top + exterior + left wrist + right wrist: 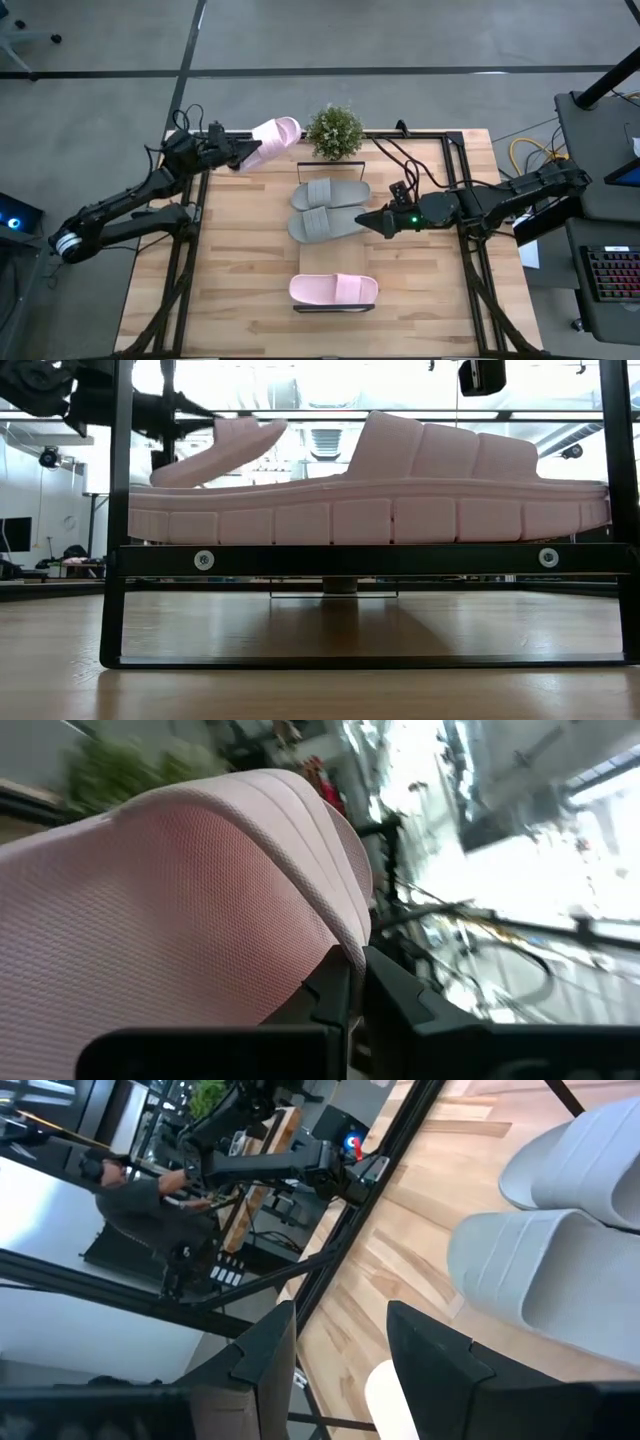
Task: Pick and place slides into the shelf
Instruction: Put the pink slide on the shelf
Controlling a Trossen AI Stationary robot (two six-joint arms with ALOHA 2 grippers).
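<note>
High view: a wooden table w/ black rails, seen from above. The shelf (334,268), a narrow light-wood board, runs down the table's middle. Two grey slides (328,208) lie side by side on its far half; one pink slide (334,289) lies at the near end. The left gripper (243,150) is clamped on the second pink slide (272,137), holding it up over the table's far-left corner, near a small potted plant (335,131). The right gripper (366,219) sits just beside the nearer grey slide, at its right end.

Low view: the near pink slide (370,490) fills the frame side-on, resting on the shelf's black wire frame (370,560). The carried pink slide (215,450) shows tilted behind it, upper left.

Left wrist view: the pink slide's textured strap (180,910) crowds the lens; the dark fingers (345,995) pinch its edge, nearly closed.

Right wrist view: the right gripper (340,1342) stands w/ fingers apart, nothing between them. Grey slides (560,1270) lie off to one side. A person sits at a desk beyond the table.

Handling, as a judgement: the slides look like moulded foam, so prob. light, soft, a bit springy, w/ a grippy texture. A thin edge pinch on the strap or sole rim seems the best hold; a squeeze too hard may deform it, and a corner grip may let it swing.
</note>
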